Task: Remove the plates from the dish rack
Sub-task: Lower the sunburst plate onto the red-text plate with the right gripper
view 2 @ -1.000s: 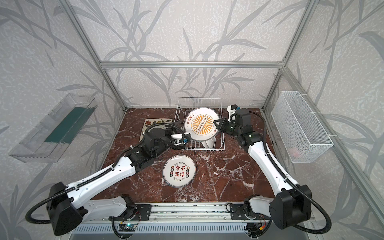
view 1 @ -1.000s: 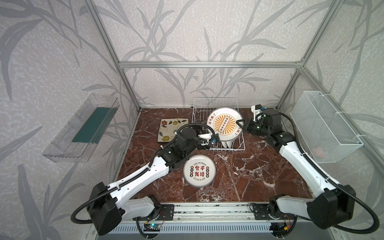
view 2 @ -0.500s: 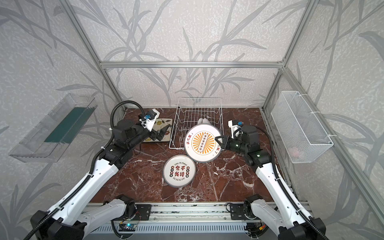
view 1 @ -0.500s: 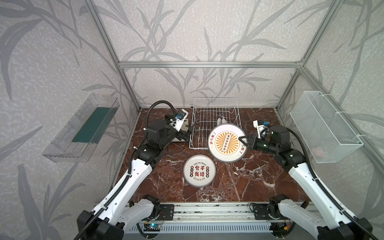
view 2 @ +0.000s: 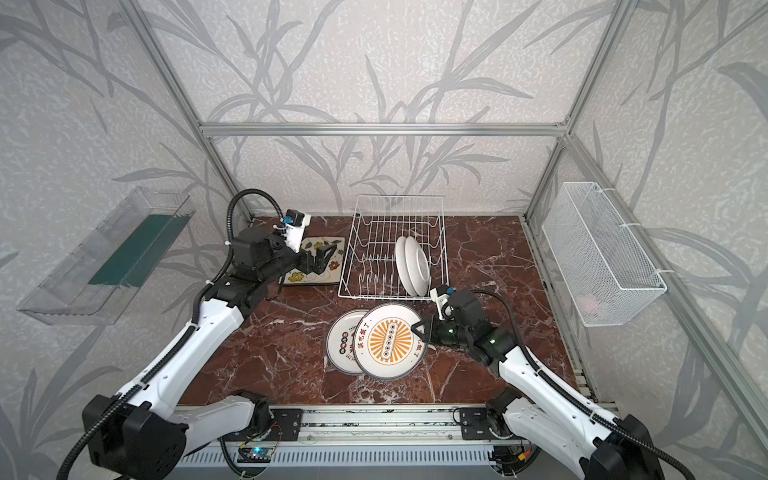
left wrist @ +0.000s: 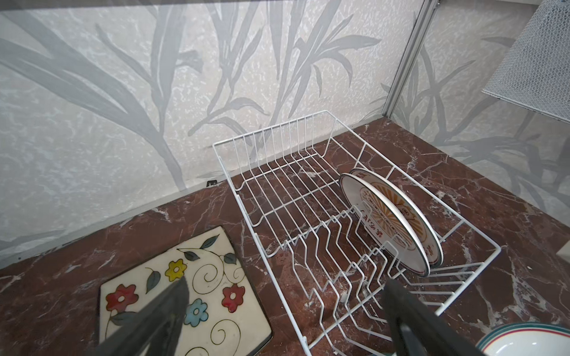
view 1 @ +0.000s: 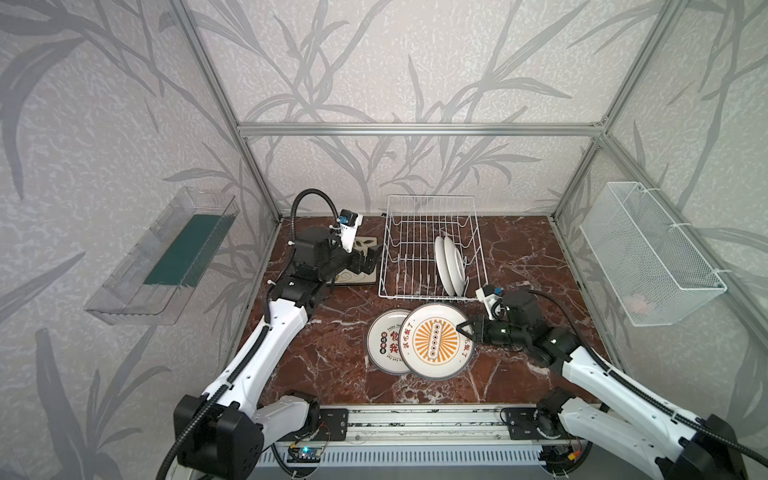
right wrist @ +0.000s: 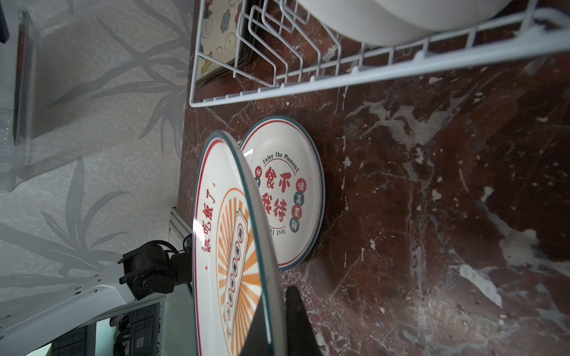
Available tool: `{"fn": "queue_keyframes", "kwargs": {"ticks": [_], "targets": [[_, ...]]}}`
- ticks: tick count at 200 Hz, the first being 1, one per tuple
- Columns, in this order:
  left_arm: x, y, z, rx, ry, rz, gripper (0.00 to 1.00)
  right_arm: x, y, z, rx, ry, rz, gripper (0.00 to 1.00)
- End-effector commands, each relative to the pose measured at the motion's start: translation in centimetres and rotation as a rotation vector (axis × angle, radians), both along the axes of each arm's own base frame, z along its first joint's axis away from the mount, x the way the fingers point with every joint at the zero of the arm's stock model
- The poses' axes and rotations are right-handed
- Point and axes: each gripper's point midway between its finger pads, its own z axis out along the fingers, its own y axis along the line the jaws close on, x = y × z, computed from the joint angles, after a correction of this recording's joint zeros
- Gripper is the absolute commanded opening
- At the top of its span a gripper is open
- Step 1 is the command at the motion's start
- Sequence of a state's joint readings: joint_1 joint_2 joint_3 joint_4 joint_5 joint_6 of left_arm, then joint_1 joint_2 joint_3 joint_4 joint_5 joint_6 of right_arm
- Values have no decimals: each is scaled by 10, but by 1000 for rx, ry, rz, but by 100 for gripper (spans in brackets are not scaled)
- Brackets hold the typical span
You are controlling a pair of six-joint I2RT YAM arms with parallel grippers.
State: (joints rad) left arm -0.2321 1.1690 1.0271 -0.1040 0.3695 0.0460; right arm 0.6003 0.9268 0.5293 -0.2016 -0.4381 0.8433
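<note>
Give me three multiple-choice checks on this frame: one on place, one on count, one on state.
1. The square floral plate lies: A on the table beside the dish rack; B inside that rack; C held in the air.
2. Count the round plates standing in the rack: A none; B four; C two.
3. The right gripper is: A open, empty; B shut on the sunburst plate's rim; C out of view.
A: it lies flat on the marble. C: two upright rims show. B: it pinches the rim.
</note>
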Motion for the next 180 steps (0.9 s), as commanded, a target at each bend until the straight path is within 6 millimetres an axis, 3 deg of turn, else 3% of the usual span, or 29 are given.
{"fn": "queue_keyframes", "kwargs": {"ticks": [1, 41, 74, 124, 180], "targets": [[2, 1, 11, -52, 2, 8, 99, 14, 19, 14, 72, -60, -29, 0], [3, 8, 7, -47, 17, 33, 99, 16, 45, -10, 84, -24, -37, 0], [2, 10, 2, -42, 31, 38, 99, 18, 67, -18, 83, -22, -14, 0], [-3, 11, -1, -43, 32, 30, 99, 32, 82, -29, 105, -7, -57, 0], [-2, 12, -2, -39, 31, 35, 99, 28, 103, -54, 91, 67, -72, 0]]}}
